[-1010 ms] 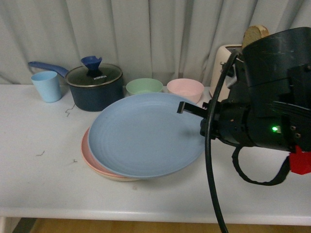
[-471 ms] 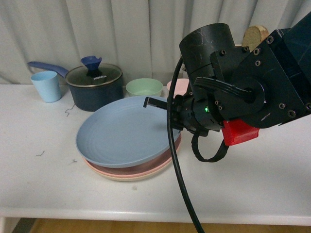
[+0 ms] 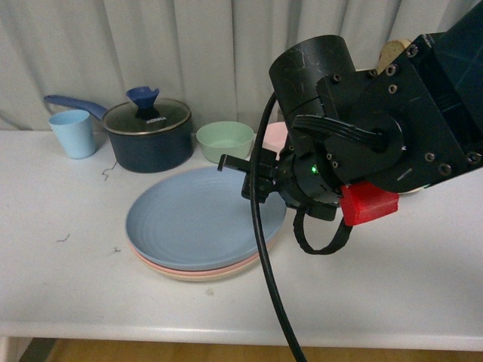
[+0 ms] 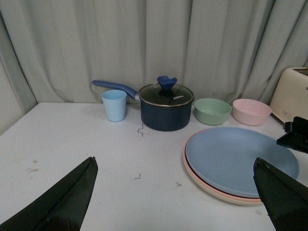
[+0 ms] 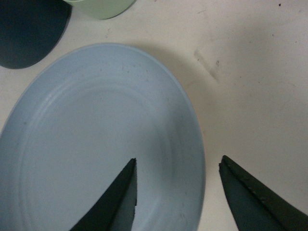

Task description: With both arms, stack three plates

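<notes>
Blue plate (image 3: 200, 219) lay atop pink (image 3: 226, 269) and cream plates on the tabletop (image 3: 75, 286), right end effector (image 5: 178, 192) spread apart astride its rim, left end effector (image 4: 175, 192) also apart, empty; plates judged stiff, light, smooth, best pinched at the rim.

Round blue plate (image 3: 198, 219): matt, smooth finish with faint concentric ridges, plastic-like in appearance. Pink plate (image 3: 162, 265) beneath: same matt look. Dark blue saucepan (image 3: 148, 148): satin coating; lid (image 3: 147, 115) of glossy glass. White table (image 3: 68, 279): smooth, dull, lightly scuffed. Grey curtain (image 3: 211, 53): pleated cloth. Black right arm housing (image 3: 377, 143): scratched, semi-gloss.
</notes>
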Available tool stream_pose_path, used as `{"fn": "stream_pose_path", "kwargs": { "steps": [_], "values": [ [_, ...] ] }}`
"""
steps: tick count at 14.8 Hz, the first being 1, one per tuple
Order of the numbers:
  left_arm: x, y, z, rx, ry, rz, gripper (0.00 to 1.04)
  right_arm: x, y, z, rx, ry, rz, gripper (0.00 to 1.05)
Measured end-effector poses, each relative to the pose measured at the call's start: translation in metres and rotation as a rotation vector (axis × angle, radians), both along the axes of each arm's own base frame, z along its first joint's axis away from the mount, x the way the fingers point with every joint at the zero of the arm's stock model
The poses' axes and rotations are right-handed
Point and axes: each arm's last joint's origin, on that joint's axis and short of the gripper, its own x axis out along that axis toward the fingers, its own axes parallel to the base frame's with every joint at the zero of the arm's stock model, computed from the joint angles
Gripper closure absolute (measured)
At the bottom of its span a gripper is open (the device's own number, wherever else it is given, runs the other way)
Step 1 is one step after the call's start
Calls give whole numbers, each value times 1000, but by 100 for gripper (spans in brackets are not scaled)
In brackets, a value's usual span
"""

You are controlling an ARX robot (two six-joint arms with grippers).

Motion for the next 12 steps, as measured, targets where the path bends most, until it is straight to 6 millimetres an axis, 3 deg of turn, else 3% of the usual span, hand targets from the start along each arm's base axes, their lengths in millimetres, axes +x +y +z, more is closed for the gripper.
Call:
{"fn": "stream_pose_path", "kwargs": {
  "steps": [2,4,5,6,7,8,9,11,12],
  "values": [
    [0,0,0,0,0,0,7,-13,-5,10,66,-9,30,35],
    [0,0,0,0,0,0,7,-25,-9,44,173,-73,68,11],
    [0,0,0,0,0,0,7,-32,-11,62,219,-101,88,4],
    [0,0,0,0,0,0,7,-43,-15,81,269,-150,119,7],
    [0,0,0,0,-1,0,7,-53,-20,94,223,-404,61,15],
    [0,0,0,0,0,0,7,-78,-44,104,64,-607,-50,28],
    [0,0,0,0,0,1,7,-103,-81,113,-105,-700,-132,41],
    [0,0,0,0,0,0,7,-139,-143,124,-272,-744,-165,65],
    [0,0,0,0,0,0,7,-176,-182,109,-308,-750,-123,90]
  ]
}}
